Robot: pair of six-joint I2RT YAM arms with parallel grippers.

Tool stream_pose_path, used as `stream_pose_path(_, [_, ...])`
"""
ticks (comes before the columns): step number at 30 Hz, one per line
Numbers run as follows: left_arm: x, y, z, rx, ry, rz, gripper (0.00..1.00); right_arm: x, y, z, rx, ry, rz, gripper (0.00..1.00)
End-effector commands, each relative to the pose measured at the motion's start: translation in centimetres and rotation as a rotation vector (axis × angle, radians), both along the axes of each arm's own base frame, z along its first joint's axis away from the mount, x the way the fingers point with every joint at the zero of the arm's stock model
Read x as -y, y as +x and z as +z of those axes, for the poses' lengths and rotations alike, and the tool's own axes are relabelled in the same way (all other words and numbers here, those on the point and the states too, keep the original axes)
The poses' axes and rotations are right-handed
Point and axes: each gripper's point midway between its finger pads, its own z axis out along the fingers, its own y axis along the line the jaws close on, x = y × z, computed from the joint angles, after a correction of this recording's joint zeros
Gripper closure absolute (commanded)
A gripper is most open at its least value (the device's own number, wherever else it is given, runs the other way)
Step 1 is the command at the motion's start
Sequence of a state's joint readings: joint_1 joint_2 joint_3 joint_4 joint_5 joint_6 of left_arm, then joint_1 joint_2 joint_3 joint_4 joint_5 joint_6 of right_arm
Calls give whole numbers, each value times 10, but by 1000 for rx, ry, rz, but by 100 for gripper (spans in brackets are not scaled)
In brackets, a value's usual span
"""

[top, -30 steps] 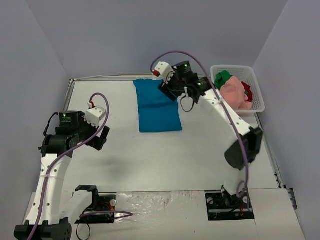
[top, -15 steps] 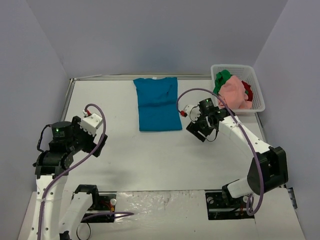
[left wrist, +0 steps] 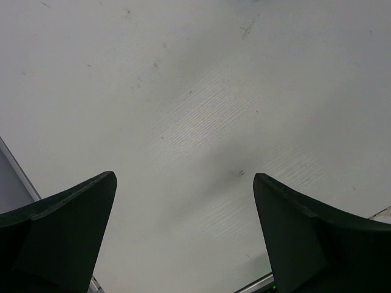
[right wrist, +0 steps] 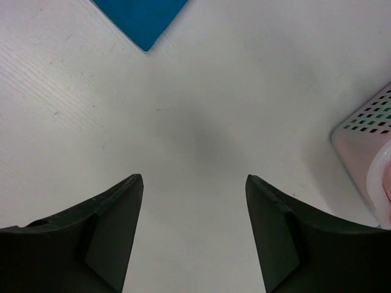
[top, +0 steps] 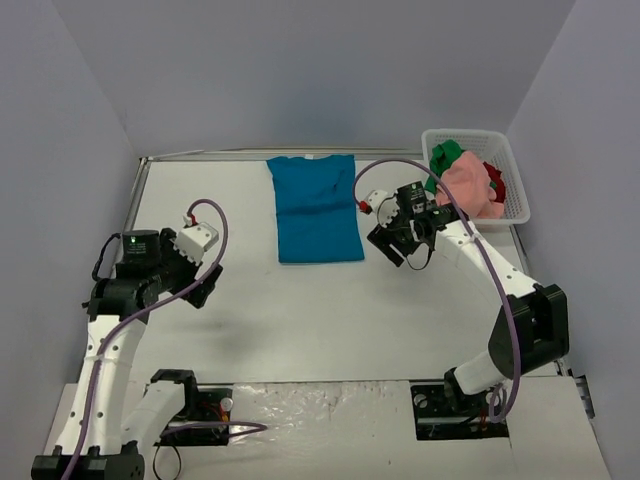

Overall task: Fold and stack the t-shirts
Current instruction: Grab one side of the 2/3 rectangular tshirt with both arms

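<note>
We look down on a white bench (top: pixel 300 310) walled in by pale panels; it fills most of the top view and shows bare under both wrist cameras.

The left arm (top: pixel 100 350) rises from the near left corner and bends over the left side of the bench; the right arm (top: pixel 485 265) reaches from the near right towards the far middle.

The teal shirt (top: pixel 315 205) lies flat at the far middle of the bench, folded into a long rectangle with its collar at the far edge; nothing touches it; in the right wrist view we catch only one corner of it at the top edge.

The basket (top: pixel 515 190) sits in the far right corner of the bench; one white mesh corner of it shows at the right edge of the right wrist view.

Inside it the pink shirt (top: pixel 468 188) is bunched on top; the green shirt (top: pixel 445 157) bulges at the far left of the basket; the red shirt (top: pixel 496 180) peeks out to the right of the pink.

The left fingers (left wrist: pixel 58 238) are spread wide over bare bench, gripping nothing, well apart from the teal shirt.

The right fingers (right wrist: pixel 104 232) stand apart with nothing between them, over bare bench between the teal shirt's near right corner and the basket.
</note>
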State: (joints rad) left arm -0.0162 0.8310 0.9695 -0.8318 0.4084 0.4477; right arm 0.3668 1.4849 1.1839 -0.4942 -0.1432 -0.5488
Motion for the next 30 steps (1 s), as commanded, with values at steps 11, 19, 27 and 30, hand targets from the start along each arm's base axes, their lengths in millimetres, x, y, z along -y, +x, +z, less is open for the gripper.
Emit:
stream_pose_path(11, [17,48,17,67,111,-150,6,-1,6,-9,-41,9,-39,35])
stream_pose_path(19, [82,79,-15,81,220,-408,6,7,4,-27,-105,-21,-65,56])
stream_pose_path(27, [118,132,-56,69,234,-454,6,22,10,-34,-150,-14,-116,75])
stream_pose_path(30, [129,147,-68,44,211,-452,5,23,11,-44,-179,-22,-117,89])
